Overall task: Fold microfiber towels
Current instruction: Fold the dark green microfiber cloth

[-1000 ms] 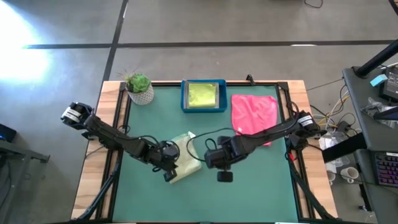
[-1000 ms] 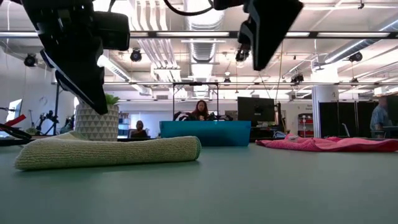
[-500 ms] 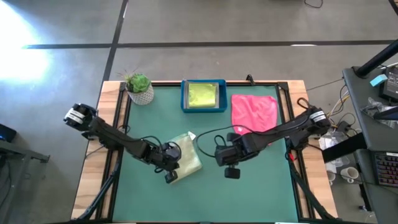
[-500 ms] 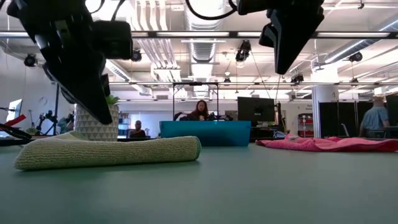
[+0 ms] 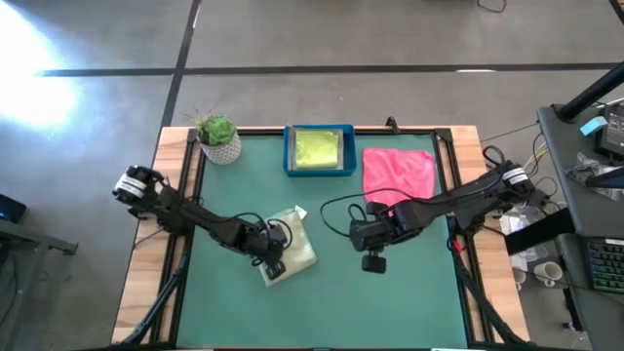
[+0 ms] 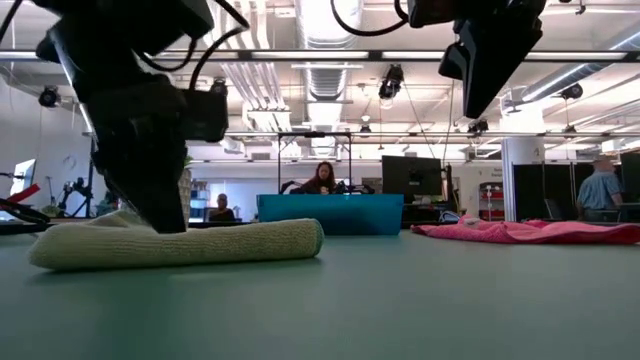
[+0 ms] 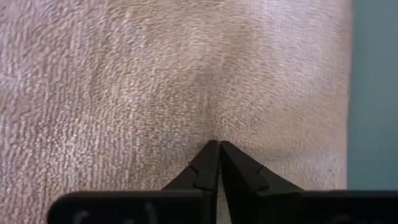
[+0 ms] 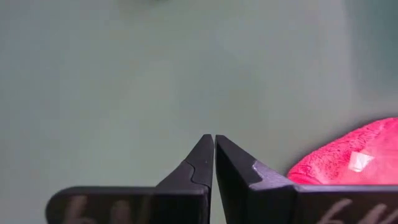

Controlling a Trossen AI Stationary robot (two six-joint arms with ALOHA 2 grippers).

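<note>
tray (image 5: 319, 171) holds lime towel (image 5: 317, 149); left gripper (image 7: 217, 144) jaws together on sage towel (image 5: 292, 253); right gripper (image 8: 214, 138) jaws together.

Left pincer (image 5: 277, 268) on folded towel (image 5: 295, 252); tray (image 5: 318, 172) behind it.

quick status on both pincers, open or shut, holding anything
Left pincer: shut, tips pressed down on the folded pale sage towel, nothing visibly pinched.
Right pincer: shut, empty, raised above the mat beside the pink towel.
</note>
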